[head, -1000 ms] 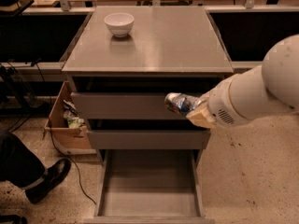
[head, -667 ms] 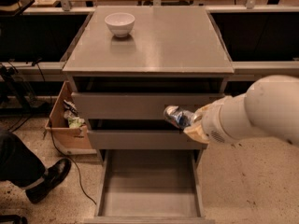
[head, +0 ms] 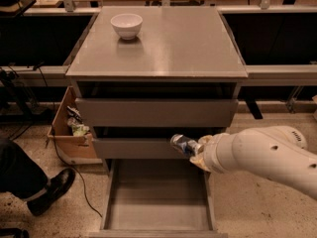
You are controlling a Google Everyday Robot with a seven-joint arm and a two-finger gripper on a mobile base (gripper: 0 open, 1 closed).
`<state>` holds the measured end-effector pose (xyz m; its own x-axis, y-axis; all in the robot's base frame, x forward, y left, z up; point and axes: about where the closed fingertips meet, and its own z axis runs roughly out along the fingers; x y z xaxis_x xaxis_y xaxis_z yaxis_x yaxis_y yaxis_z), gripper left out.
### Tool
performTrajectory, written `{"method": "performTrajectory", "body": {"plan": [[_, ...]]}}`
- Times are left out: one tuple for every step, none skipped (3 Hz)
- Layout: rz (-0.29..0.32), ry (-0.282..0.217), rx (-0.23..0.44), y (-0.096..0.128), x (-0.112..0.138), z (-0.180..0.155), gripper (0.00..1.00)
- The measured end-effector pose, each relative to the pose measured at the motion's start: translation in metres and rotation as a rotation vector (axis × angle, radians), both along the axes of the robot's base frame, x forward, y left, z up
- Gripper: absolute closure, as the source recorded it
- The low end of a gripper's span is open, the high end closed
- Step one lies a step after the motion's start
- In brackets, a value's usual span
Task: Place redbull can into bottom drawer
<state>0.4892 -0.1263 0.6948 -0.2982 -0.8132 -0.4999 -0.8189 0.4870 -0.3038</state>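
Observation:
The redbull can (head: 182, 144), slim and silver with blue patches, is held in my gripper (head: 194, 149) in front of the middle drawer's face. It hangs just above the back right part of the bottom drawer (head: 158, 221), which is pulled out, a wide shallow grey tray with nothing in it. My white arm (head: 262, 155) reaches in from the right. The can lies tilted, pointing left.
The grey cabinet top (head: 163, 43) carries a white bowl (head: 126, 25) at its back left. A cardboard box (head: 72, 133) with rubbish stands left of the cabinet. A person's shoe (head: 52, 190) and leg are at the lower left. A cable runs across the floor.
My arm has lowered and moved left with the can, from the top drawer's level down to the middle drawer's face, just above the open bottom drawer.

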Motion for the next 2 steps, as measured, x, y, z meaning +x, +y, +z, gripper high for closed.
{"method": "performTrajectory", "body": {"plan": [[0.012,0.028,-0.050,-0.0114,0.0104,-0.0531,1.00],[0.012,0.028,-0.050,-0.0112,0.0103,-0.0529,1.00]]}}
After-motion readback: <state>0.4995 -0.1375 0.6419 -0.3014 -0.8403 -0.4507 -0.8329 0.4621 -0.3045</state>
